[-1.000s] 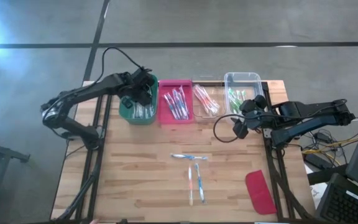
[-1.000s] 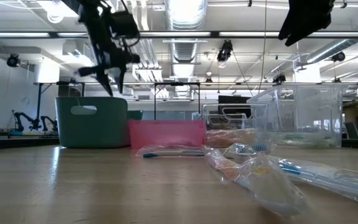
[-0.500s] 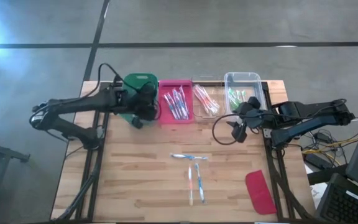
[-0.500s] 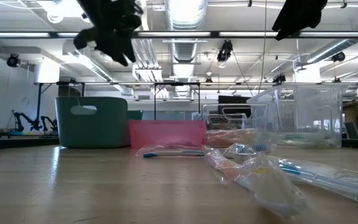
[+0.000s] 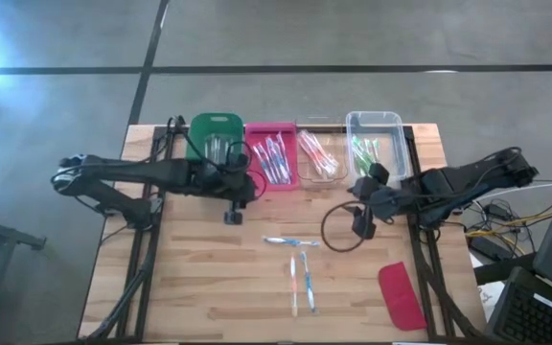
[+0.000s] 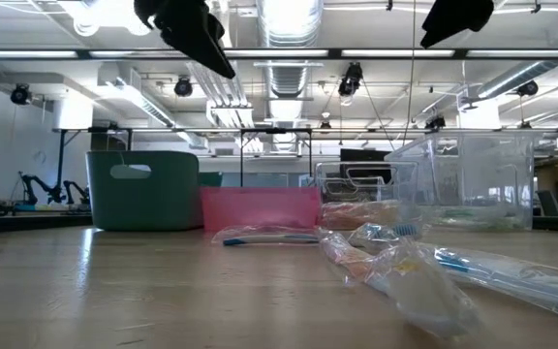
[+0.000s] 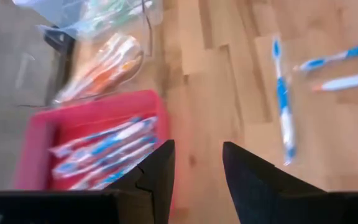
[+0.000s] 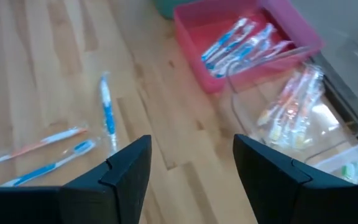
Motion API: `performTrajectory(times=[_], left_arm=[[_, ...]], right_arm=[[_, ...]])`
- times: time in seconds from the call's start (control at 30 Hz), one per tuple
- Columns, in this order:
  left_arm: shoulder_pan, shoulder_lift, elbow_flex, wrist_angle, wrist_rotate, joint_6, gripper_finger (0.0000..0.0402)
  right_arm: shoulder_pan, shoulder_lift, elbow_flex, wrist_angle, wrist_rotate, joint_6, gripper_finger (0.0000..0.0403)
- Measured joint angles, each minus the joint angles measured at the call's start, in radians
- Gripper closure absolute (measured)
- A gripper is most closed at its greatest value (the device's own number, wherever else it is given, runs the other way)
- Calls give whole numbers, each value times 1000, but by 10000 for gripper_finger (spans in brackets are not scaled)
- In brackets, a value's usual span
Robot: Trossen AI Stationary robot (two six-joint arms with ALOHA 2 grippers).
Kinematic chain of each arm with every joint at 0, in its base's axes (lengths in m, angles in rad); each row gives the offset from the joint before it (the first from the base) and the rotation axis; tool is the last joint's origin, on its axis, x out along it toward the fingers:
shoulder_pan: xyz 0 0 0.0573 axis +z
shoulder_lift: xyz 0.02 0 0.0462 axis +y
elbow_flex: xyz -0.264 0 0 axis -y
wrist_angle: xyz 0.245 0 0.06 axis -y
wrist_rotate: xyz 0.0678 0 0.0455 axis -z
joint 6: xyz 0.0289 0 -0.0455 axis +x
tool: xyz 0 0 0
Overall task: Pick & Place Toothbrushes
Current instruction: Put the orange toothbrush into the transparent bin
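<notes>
Left claw [image 5: 233, 213] hangs over the tabletop [image 5: 209, 278], just in front of the green bin [image 5: 215, 146] and the pink tray [image 5: 271, 158]. Its two dark fingers [image 7: 157, 177] stand a little apart, and nothing is between them.

Going from left to right along the back of the tabletop, four boxes sit side by side. First comes the green bin, with a few pale toothbrushes standing in it. Next is the pink tray, full of blue toothbrushes [image 5: 273, 158]. After that is a small clear tray with pink and orange toothbrushes [image 5: 316, 158]. Last is a tall clear bin [image 5: 374, 144] with green toothbrushes [image 5: 365, 150] inside.

Three loose toothbrushes [image 5: 300, 268] lie in the middle of the tabletop, in see-through wrappers. One blue one lies sideways, and two more point toward the front edge, one blue and one with an orange tip. Neither claw touches them.

Right claw [image 5: 360, 226] hangs over the tabletop in front of the tall clear bin. Its fingers [image 8: 126, 171] are wide apart and hold nothing. A dark cable loops beside it.

A flat red lid [image 5: 401, 295] lies near the front right corner.

No words or labels can be read on anything.
</notes>
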Motion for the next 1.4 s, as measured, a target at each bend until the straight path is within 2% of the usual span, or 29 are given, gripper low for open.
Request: performTrajectory(times=[0.17,0.27,0.4,0.57,0.7,0.9,1.1,1.4], left_arm=[[-39,39,0,35,39,-78,262],[-65,80,0,47,94,-30,262],[-103,153,0,80,160,111,262],[-151,246,0,140,161,182,262],[-174,278,0,136,148,179,264],[-173,254,0,82,39,129,277],[-174,192,0,-64,-90,140,285],[-174,29,0,-211,-99,130,287]], right_arm=[[44,37,27,0,3,8,182],[65,53,39,0,4,14,185],[86,57,49,3,4,18,192],[100,58,56,25,5,60,199],[140,90,44,85,8,71,206],[199,227,62,176,4,185,216],[231,422,169,181,3,364,224],[234,709,415,181,3,559,237]])
